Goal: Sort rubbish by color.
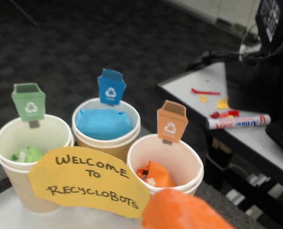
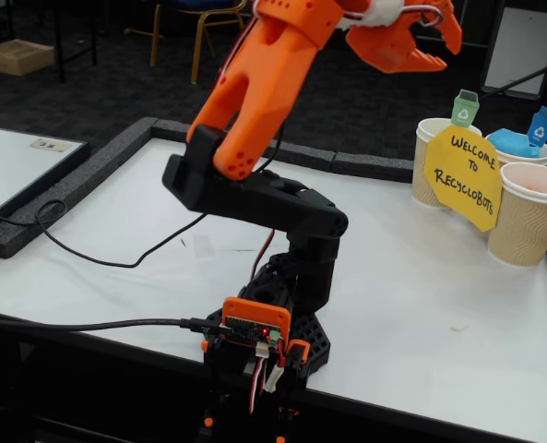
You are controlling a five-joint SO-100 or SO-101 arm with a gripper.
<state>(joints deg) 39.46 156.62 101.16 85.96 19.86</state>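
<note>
Orange gripper (image 1: 186,212) fills my wrist view's bottom edge, a yellow welcome sign (image 1: 86,181) just behind it.
I see green scraps in the left cup (image 1: 29,143), blue paper in the middle cup (image 1: 105,124), orange scraps in the right cup (image 1: 167,160); in my fixed view, the jaws hang open, empty, upper right.

Yellow hand-cut paper sign (image 1: 86,181) fixed to the front of the paper cups read "WELCOME TO RECYCLOBOTS" in black marker, legible in both views (image 2: 464,175). Green bin-shaped paper tag (image 1: 29,101), blue bin-shaped paper tag (image 1: 111,87) and orange bin-shaped paper tag (image 1: 171,121) each carried a white recycling-arrows symbol; small word under each was too blurred to read. White marker pen (image 1: 238,122) bore red lettering, unreadable
</note>
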